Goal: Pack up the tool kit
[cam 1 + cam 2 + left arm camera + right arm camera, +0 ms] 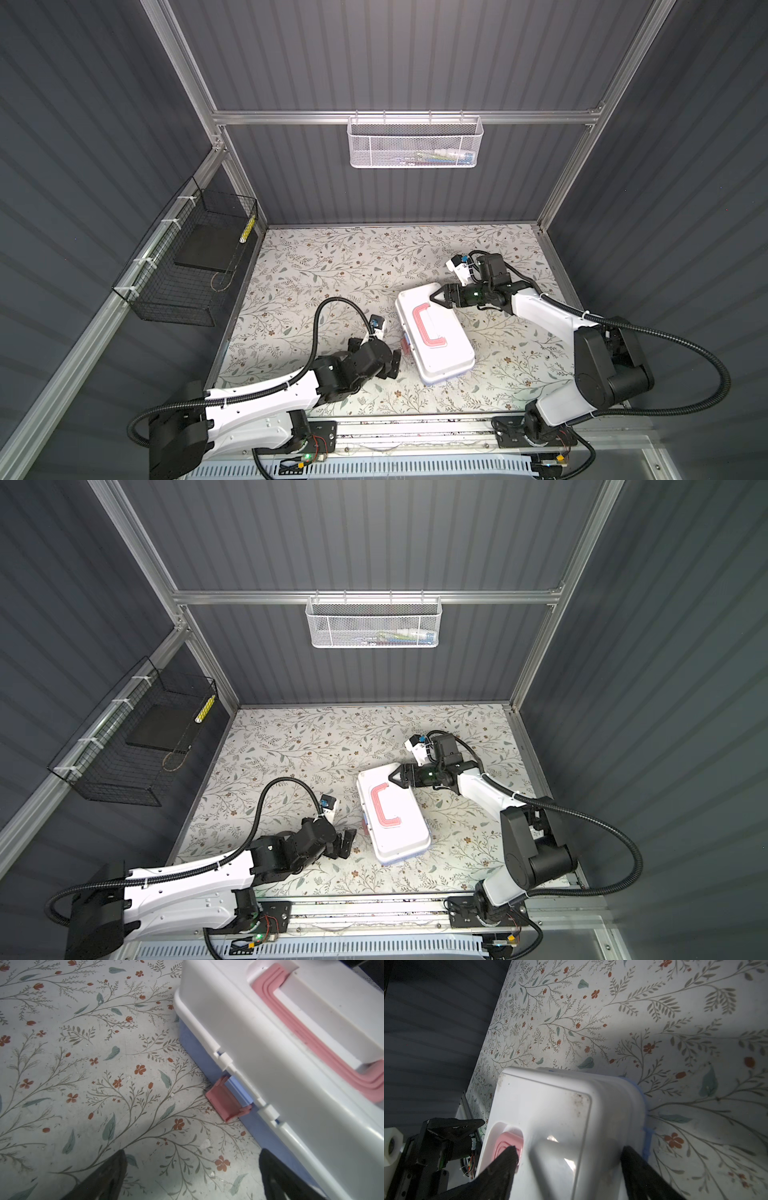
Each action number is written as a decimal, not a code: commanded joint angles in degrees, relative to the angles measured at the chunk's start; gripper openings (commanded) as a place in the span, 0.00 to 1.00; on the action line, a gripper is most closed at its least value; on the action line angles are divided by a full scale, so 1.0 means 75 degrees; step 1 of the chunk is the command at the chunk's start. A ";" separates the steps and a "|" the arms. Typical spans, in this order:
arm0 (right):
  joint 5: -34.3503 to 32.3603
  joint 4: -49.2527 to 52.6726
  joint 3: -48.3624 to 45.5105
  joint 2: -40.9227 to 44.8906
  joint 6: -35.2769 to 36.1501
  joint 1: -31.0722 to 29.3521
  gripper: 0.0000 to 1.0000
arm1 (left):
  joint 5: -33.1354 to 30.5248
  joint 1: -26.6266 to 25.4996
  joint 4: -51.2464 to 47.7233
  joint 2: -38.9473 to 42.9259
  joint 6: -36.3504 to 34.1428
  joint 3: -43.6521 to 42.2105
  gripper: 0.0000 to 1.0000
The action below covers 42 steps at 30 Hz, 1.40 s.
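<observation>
The tool kit [440, 349] [399, 833] lies on the floral table with its white lid down and its pink handle [424, 328] flat in its recess. Its pink latch [226, 1103] hangs loose against the light blue body. My right gripper [434, 296] [569, 1149] is open over the lid's far end; one finger sits over the handle recess, the other by the lid's edge. My left gripper [395, 365] [193, 1152] is open low over the table beside the latch side, holding nothing. No loose tools show on the table.
A white mesh basket [415, 143] with a few items hangs on the back rail. A black wire basket [187, 266] with a dark slab and a yellow striped item hangs on the left wall. Grey walls close in three sides.
</observation>
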State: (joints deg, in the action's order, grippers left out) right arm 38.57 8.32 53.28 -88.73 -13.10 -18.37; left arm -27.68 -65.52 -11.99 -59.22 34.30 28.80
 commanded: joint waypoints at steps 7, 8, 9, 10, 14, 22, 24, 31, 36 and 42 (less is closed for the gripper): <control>0.0080 -0.0134 -0.0425 0.0391 -0.0290 -0.0067 0.78 | 0.0519 0.0040 0.1246 -0.0236 -0.0495 -0.0593 1.00; 0.0096 -0.0208 -0.0486 0.0396 -0.0335 -0.0059 0.78 | 0.0614 0.0040 0.1500 -0.0318 -0.0536 -0.0647 1.00; 0.0113 -0.0237 -0.0514 0.0393 -0.0380 -0.0069 0.78 | 0.0744 0.0034 0.1722 -0.0401 -0.0568 -0.0701 1.00; 0.0105 -0.0291 -0.0546 0.0393 -0.0440 -0.0070 0.78 | 0.0876 0.0040 0.1976 -0.0486 -0.0617 -0.0761 1.00; 0.0117 -0.0614 -0.0668 0.0348 -0.0674 -0.0069 0.78 | 0.1042 0.0040 0.2355 -0.0762 -0.0669 -0.0879 1.00; 0.0350 -0.1143 -0.0833 0.0137 -0.1025 -0.0070 0.78 | 0.0820 0.0040 0.3377 -0.2027 -0.1034 -0.0708 1.00; 0.0406 -0.1288 -0.0857 0.0112 -0.1130 -0.0069 0.78 | 0.0743 0.0040 0.3501 -0.2324 -0.1038 -0.0619 1.00; 0.0545 -0.1625 -0.1082 0.0107 -0.1337 -0.0070 0.78 | 0.0695 0.0075 0.3825 -0.2703 -0.1037 -0.0609 1.00; 0.0571 -0.1747 -0.1173 0.0018 -0.1428 -0.0070 0.78 | 0.0610 0.0075 0.3872 -0.3018 -0.1116 -0.0453 1.00; 0.0572 -0.1704 -0.1215 0.0132 -0.1405 -0.0069 0.78 | 0.0024 0.0364 0.4056 -0.3143 -0.0942 -0.0630 1.00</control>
State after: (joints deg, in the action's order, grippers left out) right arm 39.97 -5.61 45.30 -87.11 -23.18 -18.15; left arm -24.36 -64.07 16.78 -82.28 27.33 24.16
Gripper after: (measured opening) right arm 0.775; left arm 0.996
